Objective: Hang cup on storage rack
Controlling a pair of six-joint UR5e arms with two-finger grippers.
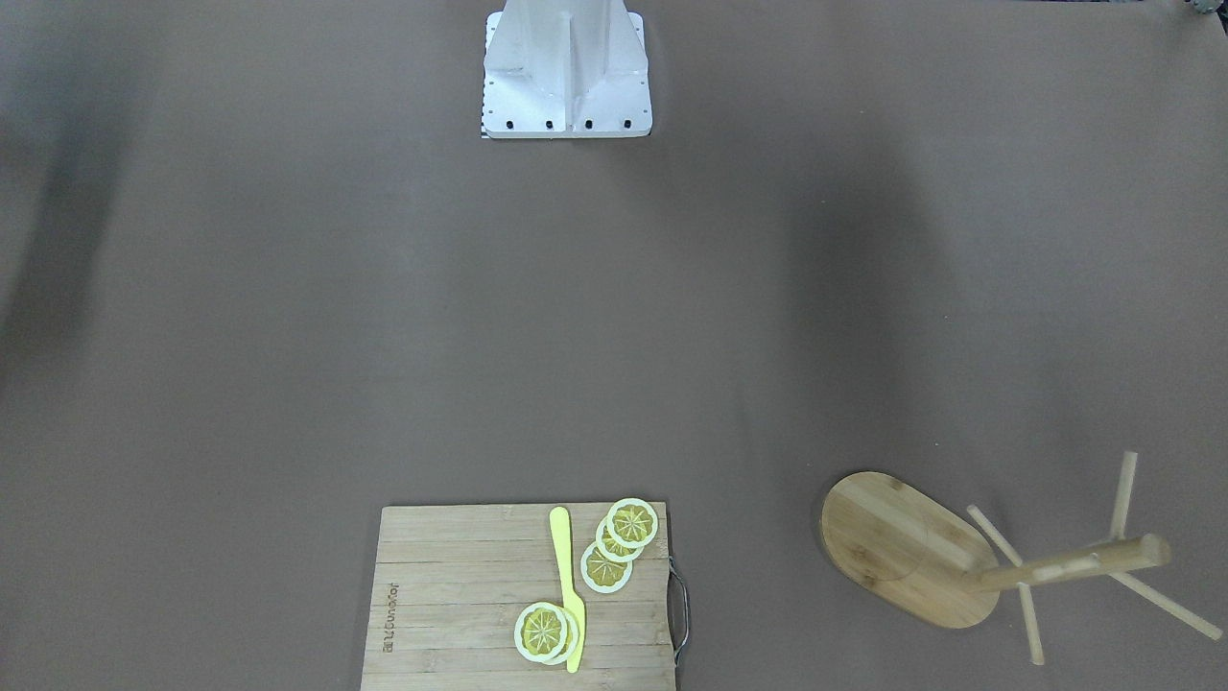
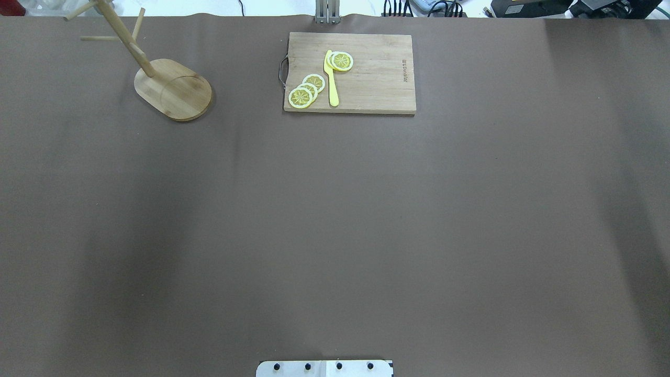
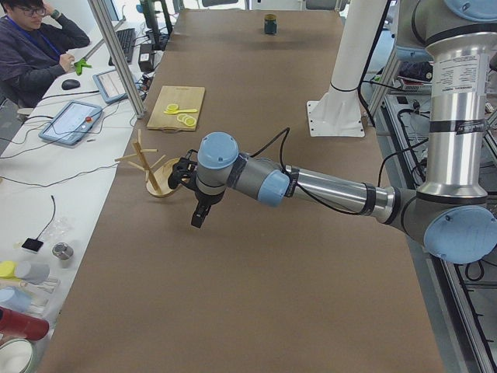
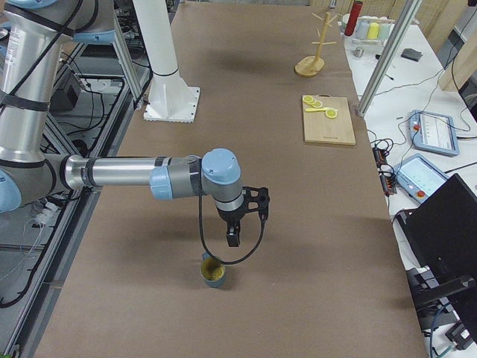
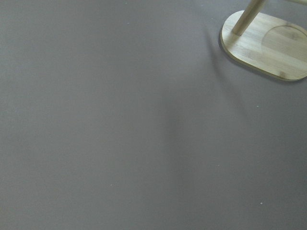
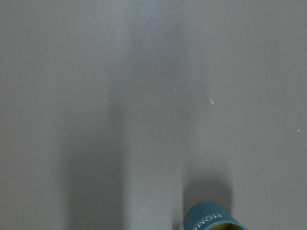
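You're hovering the right gripper (image 4: 233, 243) just beside the upright mug (image 4: 213, 274), can't tell how wide the fingers (image 4: 232, 236) are, so centre over its rim before dropping.

On the table (image 2: 335, 220), the storage rack (image 2: 178, 94) stands at eleven o'clock from the robot's base (image 2: 324, 368); cutting board (image 2: 377, 78) at twelve; cup (image 4: 214, 273) near three.

Right wrist view's bottom edge crops the cup (image 6: 210, 222).
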